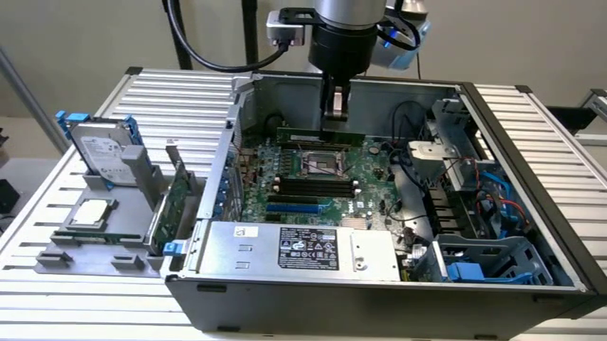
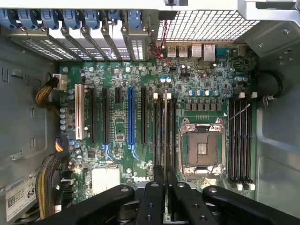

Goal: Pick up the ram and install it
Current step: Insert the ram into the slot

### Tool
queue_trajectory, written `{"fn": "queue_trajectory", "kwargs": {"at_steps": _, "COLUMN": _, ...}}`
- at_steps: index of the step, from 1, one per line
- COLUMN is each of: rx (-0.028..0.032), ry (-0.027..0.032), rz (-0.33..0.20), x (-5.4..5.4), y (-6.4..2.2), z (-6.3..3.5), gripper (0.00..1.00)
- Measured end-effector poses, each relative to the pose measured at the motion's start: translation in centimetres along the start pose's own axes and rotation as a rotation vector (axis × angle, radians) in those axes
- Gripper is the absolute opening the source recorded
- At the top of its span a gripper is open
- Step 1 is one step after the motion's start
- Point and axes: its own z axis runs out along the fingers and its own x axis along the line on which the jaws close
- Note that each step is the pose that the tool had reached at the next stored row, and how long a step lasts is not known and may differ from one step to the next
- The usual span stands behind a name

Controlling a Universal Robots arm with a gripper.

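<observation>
Pick done: gripper (image 1: 332,122) is clamped narrow on the ram (image 1: 305,134), down inside the case (image 1: 379,309). Ram hangs edge-on over the DIMM slots (image 2: 156,131) just beside the CPU socket (image 2: 202,147). Seating looks not yet done, can't confirm.

This looks like a robot bench in a lab or workshop. A computer case (image 1: 379,312) lies open on a slatted metal table (image 1: 170,85), with its motherboard (image 1: 313,192) bare beneath me. Beside the case, a grey tray (image 1: 57,259) holds a hard drive (image 1: 99,153) and a chip (image 1: 88,213) in fitted slots, and my gripper (image 1: 332,126) pinches the ram (image 1: 301,135) above the board.
</observation>
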Motion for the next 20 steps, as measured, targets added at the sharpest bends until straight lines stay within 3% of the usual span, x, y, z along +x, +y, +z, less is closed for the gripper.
{"fn": "queue_trajectory", "kwargs": {"at_steps": 20, "rx": 0.0014, "ry": 0.0000, "rz": 0.000, "x": -0.1, "y": 0.11, "z": 3.49, "gripper": 0.00}}
